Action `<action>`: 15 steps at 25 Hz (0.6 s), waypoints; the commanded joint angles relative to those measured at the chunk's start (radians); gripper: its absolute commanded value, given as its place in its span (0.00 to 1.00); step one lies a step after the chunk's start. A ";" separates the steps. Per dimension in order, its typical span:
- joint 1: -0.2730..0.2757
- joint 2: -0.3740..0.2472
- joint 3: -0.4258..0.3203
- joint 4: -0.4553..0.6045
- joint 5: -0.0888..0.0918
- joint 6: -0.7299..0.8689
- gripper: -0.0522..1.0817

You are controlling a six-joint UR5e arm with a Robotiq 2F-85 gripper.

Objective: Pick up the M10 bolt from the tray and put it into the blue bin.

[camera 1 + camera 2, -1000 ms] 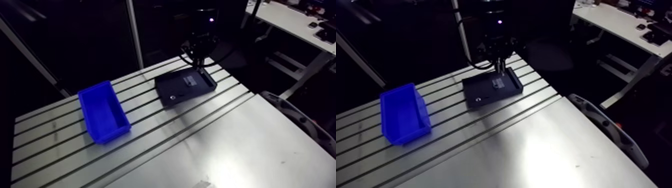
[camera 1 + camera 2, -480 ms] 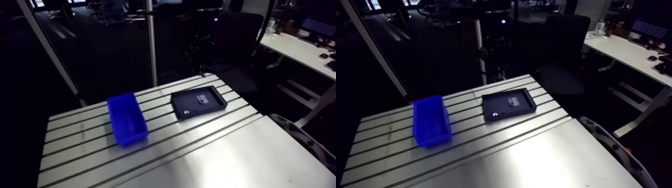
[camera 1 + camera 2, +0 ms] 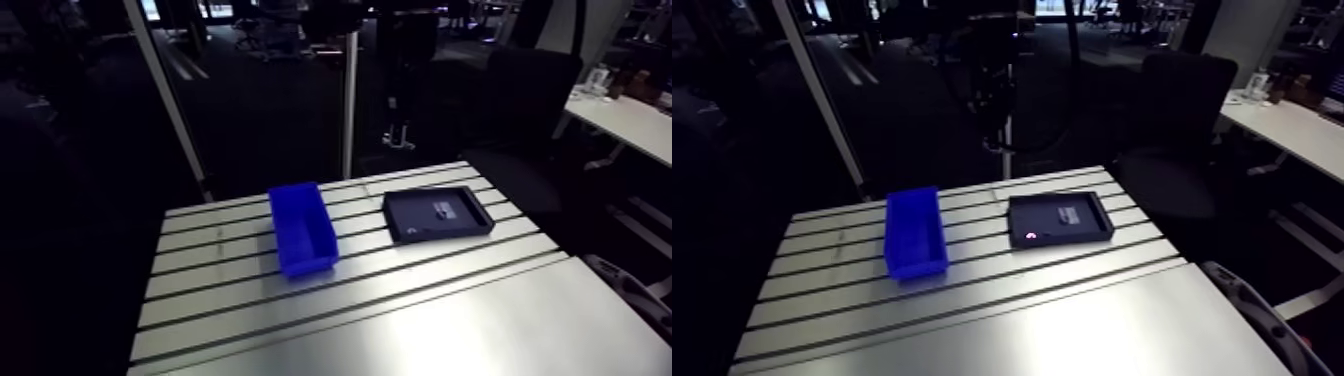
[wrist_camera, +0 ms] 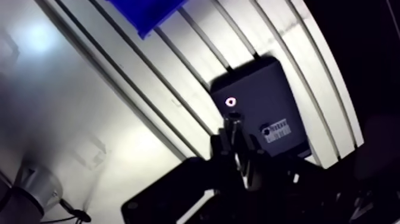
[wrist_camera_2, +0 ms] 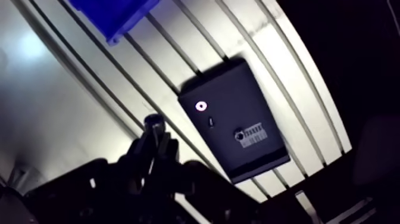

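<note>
- The gripper [image 4: 236, 142] has its two dark fingers [image 4: 222, 143] drawn narrow, clamped on one bolt [image 4: 233, 121].
- The bolt is a short, round, grey metal shaft, and its end stands out just past the fingertips. It is held in the air, off the tray [image 4: 266, 89] and apart from it.
- There is one tray. It is black, flat, shallow and rectangular, with a low raised rim and a matt floor.
- Three things show on the tray floor.
  - One small bright ring [image 5: 201, 106] lies near a corner.
  - One white printed label [image 5: 255, 132] lies toward the middle.
  - One tiny dark piece [image 5: 210, 122] lies between the ring and the label. It is too small to name.
- There is one bin [image 3: 303, 228], beside the tray, with a strip of bare table between them. It is an open box of glossy blue plastic, oblong with straight walls. Its inside looks bare in the arm view.
- Tray and bin share one table [image 3: 400, 320] of pale brushed aluminium.
  - Under and around the tray it is cut by long parallel dark slots.
  - Past the tray's long side, away from the dark room, it becomes a smooth sheet without slots that catches the light.
</note>
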 commanded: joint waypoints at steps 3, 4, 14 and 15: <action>0.064 -0.032 0.014 -0.003 0.023 -0.210 0.96; 0.072 -0.034 0.016 -0.001 0.031 -0.227 0.95; 0.147 -0.045 0.062 -0.021 0.105 -0.342 0.95; 0.156 -0.045 0.070 -0.032 0.103 -0.350 0.95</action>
